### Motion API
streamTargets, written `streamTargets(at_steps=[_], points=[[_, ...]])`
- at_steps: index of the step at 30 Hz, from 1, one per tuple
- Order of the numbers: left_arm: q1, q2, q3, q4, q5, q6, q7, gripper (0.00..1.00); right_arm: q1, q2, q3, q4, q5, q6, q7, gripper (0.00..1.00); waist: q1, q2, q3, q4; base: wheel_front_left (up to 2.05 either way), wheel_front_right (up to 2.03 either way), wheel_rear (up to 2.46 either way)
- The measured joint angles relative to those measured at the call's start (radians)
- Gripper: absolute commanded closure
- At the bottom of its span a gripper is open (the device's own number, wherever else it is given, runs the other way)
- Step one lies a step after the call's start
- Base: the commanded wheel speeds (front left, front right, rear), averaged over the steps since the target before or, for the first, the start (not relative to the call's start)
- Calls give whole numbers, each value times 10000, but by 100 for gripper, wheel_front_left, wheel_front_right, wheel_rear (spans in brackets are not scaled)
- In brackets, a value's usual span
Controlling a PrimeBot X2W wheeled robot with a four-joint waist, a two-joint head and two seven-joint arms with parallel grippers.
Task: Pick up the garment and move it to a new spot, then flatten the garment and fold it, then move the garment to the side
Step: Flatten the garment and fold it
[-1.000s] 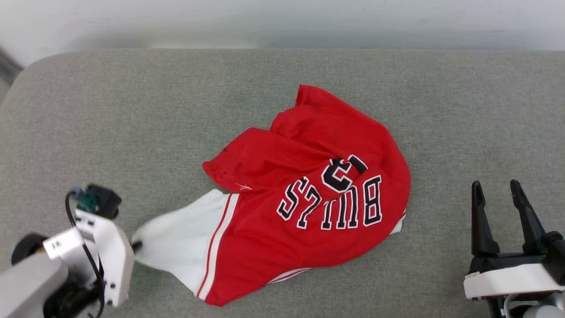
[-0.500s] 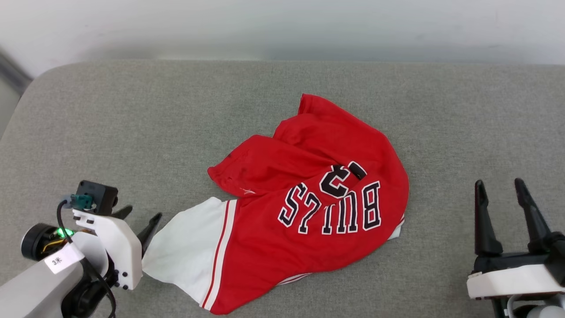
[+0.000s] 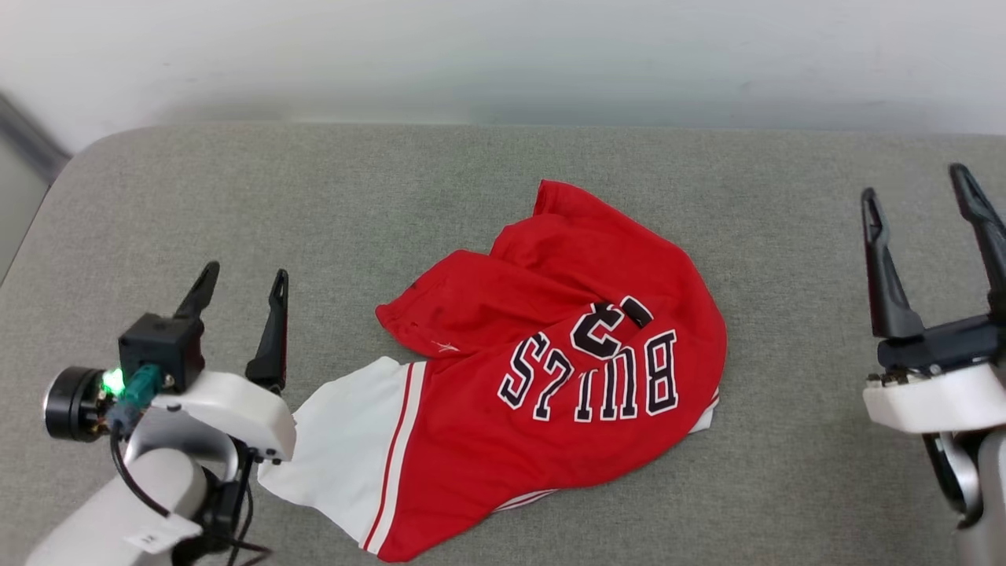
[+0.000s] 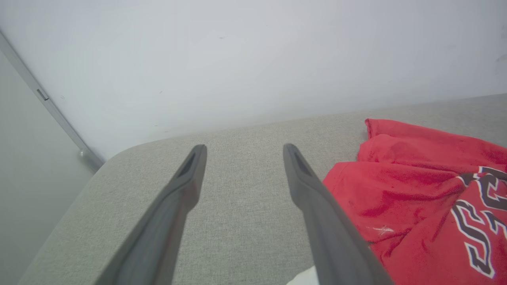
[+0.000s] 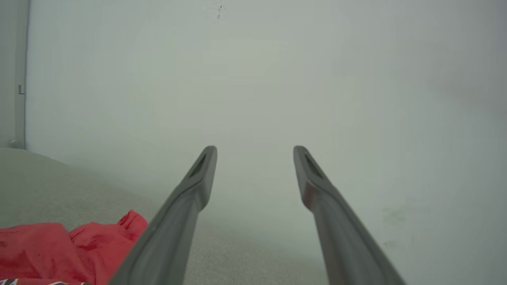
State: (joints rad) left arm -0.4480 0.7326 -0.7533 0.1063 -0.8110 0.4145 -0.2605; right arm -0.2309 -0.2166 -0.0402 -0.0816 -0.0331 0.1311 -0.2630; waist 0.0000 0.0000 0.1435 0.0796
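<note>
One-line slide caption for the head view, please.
Open, empty left gripper and right gripper flank the crumpled red garment lying on the grey cushion.

White wrist shells point(image 3: 228, 409), dark tapered jaws, green lamp point(image 3: 112, 382)

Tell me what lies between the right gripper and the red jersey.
Nothing: in the head view, bare grey cushion is all that separates the right gripper from the garment.

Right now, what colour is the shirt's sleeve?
The sleeve is white with red stripes, best seen in the head view.
</note>
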Motion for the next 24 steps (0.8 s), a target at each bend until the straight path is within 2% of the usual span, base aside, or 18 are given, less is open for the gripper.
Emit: streamTargets(at_steps=[4,7,10,15,18,21,24], points=[[1349,-890,1511,-627,1423,439,-25,0,-898,-1198,1168,654,635,-2,721,0,0,0,-23,44,0,0,0],[2178,-1569,2577,-1049,2360,520,-25,0,-1674,-2086,2270,817,1718,0,2322,0,0,0,-29,68,0,0,0],[2845,-2245,3446,-1260,3195,401,-25,0,-2212,-3043,3473,832,2909,-2,4253,0,0,0,-16,118,0,0,0],[3534,-3290,4675,-1522,4247,-163,-25,0,-3205,-4449,5622,447,5093,0,7701,0,0,0,97,213,0,0,0],[3747,-3848,5256,-1599,4769,-546,-25,0,-3831,-5047,6832,140,6278,0,9394,0,0,0,240,281,0,0,0],[3805,-4397,5695,-1651,5227,-955,-25,0,-4508,-5440,7869,-38,7047,0,10573,0,0,0,445,375,0,0,0],[3801,-4916,6029,-1668,5614,-1358,-25,0,-5107,-5584,8863,35,7474,0,11225,0,0,0,699,499,0,0,0]])
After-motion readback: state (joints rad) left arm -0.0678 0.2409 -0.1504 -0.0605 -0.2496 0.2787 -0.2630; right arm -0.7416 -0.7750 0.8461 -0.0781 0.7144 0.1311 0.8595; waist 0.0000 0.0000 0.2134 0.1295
